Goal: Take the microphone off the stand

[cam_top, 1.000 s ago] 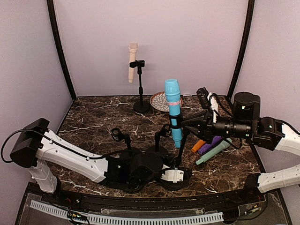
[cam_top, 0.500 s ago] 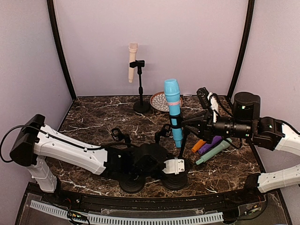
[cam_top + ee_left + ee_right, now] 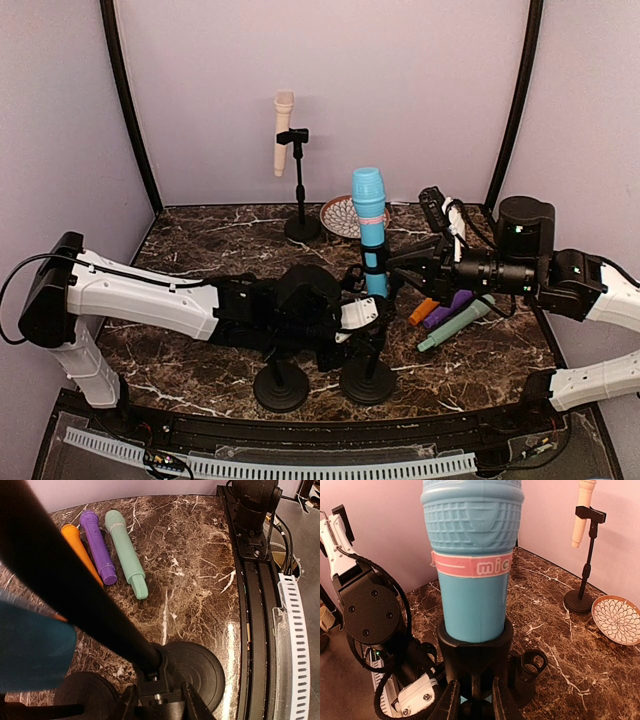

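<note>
The blue microphone (image 3: 368,232) with a pink band stands upright in the black clip (image 3: 475,647) of a stand, and fills the right wrist view (image 3: 472,555). The stand's round base (image 3: 368,384) rests on the marble near the front. My right gripper (image 3: 402,268) is shut on the clip's stem just below the microphone, as the right wrist view (image 3: 474,702) shows. My left gripper (image 3: 358,318) is shut on the stand's pole (image 3: 85,595) about midway up; its jaws show at the bottom of the left wrist view (image 3: 157,705).
A second stand's base (image 3: 281,388) sits next to the first. A beige microphone (image 3: 284,130) stands on a stand at the back, beside a patterned plate (image 3: 338,216). Orange (image 3: 423,311), purple (image 3: 448,309) and green (image 3: 458,323) microphones lie at the right.
My left gripper has turned at the stand's pole, uncovering both round bases. The right gripper and the blue microphone have stayed in place.
</note>
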Controlling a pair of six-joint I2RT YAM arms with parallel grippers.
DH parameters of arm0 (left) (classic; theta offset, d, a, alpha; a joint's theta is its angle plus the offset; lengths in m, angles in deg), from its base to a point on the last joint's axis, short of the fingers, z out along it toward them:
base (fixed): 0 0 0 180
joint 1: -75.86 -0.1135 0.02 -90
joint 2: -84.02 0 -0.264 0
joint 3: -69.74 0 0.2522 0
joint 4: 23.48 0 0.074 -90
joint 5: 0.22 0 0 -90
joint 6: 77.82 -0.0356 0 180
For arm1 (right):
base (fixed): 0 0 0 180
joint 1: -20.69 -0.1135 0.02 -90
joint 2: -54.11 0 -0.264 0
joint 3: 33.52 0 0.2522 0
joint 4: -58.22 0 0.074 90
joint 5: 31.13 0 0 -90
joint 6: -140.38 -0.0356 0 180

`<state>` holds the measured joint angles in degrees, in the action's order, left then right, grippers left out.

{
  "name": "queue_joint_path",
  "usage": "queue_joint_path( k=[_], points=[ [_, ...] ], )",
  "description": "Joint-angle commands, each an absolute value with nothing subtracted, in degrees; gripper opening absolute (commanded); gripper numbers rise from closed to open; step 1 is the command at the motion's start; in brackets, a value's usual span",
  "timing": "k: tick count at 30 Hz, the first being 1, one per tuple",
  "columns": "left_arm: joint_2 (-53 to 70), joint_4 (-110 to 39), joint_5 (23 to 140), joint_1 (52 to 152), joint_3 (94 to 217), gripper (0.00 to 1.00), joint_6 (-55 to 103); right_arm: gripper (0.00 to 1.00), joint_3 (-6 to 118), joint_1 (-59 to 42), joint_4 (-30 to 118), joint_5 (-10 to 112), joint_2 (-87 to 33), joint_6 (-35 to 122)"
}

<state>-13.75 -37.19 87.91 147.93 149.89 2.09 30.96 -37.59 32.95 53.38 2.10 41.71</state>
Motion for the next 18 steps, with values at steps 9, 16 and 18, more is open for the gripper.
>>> queue_joint_path(
  k=[9, 16, 18],
  points=[
    [-8.37, -32.01, 99.16, 151.83, 146.12, 0.63, -14.57, 0.00, 32.36, -38.19, 40.51, 52.42, 2.78, 40.79],
    [-10.34, -28.30, 111.03, 155.70, 144.69, 0.58, -22.21, 0.00, 32.36, -38.15, 40.81, 52.47, 2.69, 40.84],
    [-10.82, -27.48, 112.63, 155.98, 144.77, 0.51, -22.36, 0.00, 32.40, -38.19, 40.64, 52.46, 2.77, 40.89]
  ],
)
